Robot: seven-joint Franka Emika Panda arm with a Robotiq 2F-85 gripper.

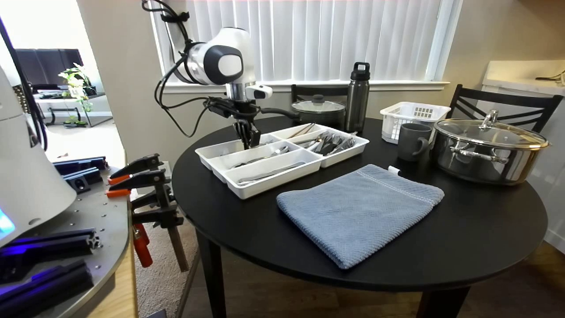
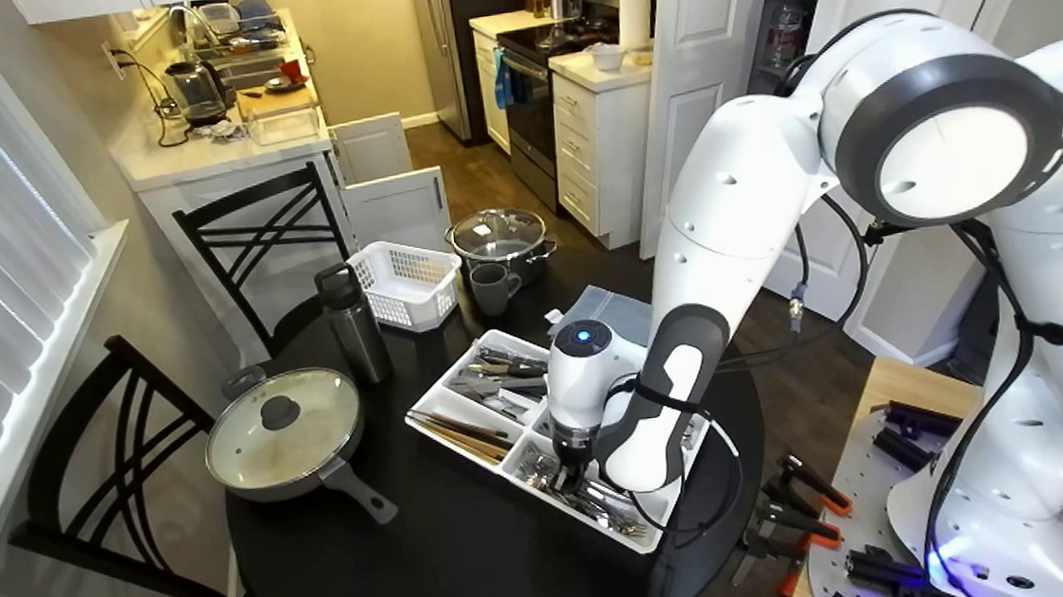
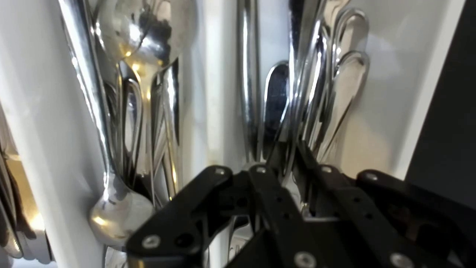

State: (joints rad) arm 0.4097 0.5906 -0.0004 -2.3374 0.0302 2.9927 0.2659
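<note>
Wrist view: we find the gripper [image 3: 290,150] narrow, its tips down among cutlery, a slim metal handle [image 3: 295,115] running between them. Whether it is clamped we cannot tell; its lower end is hidden under the gripper. The handle lies in an outer compartment of the white tray [image 1: 282,179], one divider over from some spoons [image 3: 121,216]. Neither detail resolves in the exterior views.

In an exterior view the arm [image 2: 687,343] stands in the way, covering part of the tray and of the blue towel; in an exterior view we see the blue towel [image 1: 357,212] whole. Wooden chopsticks [image 2: 462,437] show in both exterior views only.

Around the tray on the black table [image 1: 397,247] we note a lidded pan [image 2: 291,441], a tall bottle [image 2: 359,331], a white basket [image 2: 409,289], and a grey mug [image 2: 493,289] beside a steel pot [image 1: 481,159]. Only in an exterior view do we see the stove [image 2: 529,90].
</note>
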